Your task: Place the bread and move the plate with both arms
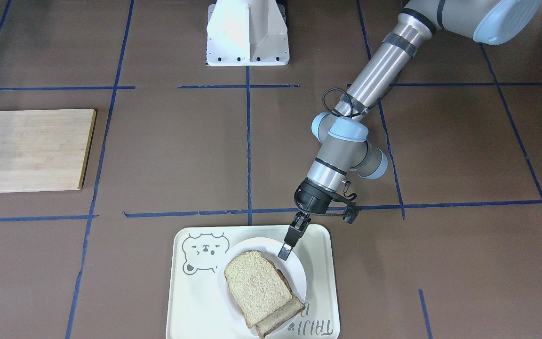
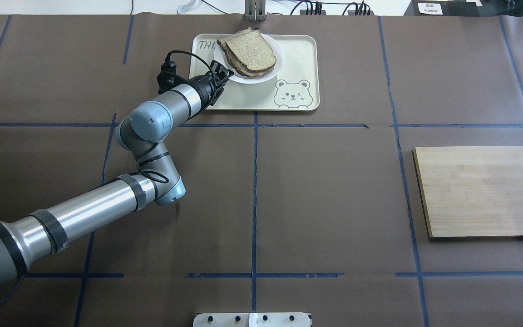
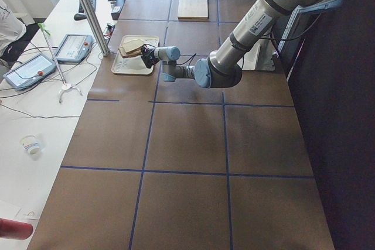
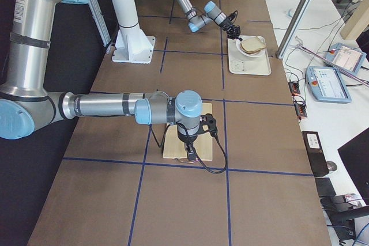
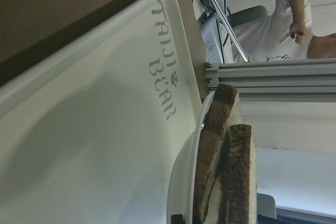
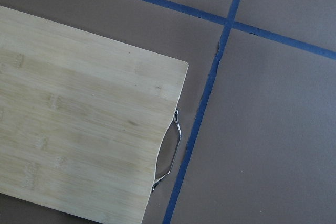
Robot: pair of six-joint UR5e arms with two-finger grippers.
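My left claw (image 2: 222, 74) pinches the 8 o'clock rim of the plate (image 2: 278, 61), the bread (image 2: 251, 49) lying on it, on the bear tray (image 2: 298, 59) at the overhead view's 12 o'clock, while my right claw (image 4: 190, 155) hangs over the wooden board (image 2: 479, 190) at 3 o'clock, spread or pressed I cannot tell.

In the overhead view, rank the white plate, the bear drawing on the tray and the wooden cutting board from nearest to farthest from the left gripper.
From the left gripper:
1. The white plate, right at the gripper's tips, on the tray.
2. The bear drawing, in the tray's corner toward the robot's right.
3. The wooden cutting board, far off on the robot's right.
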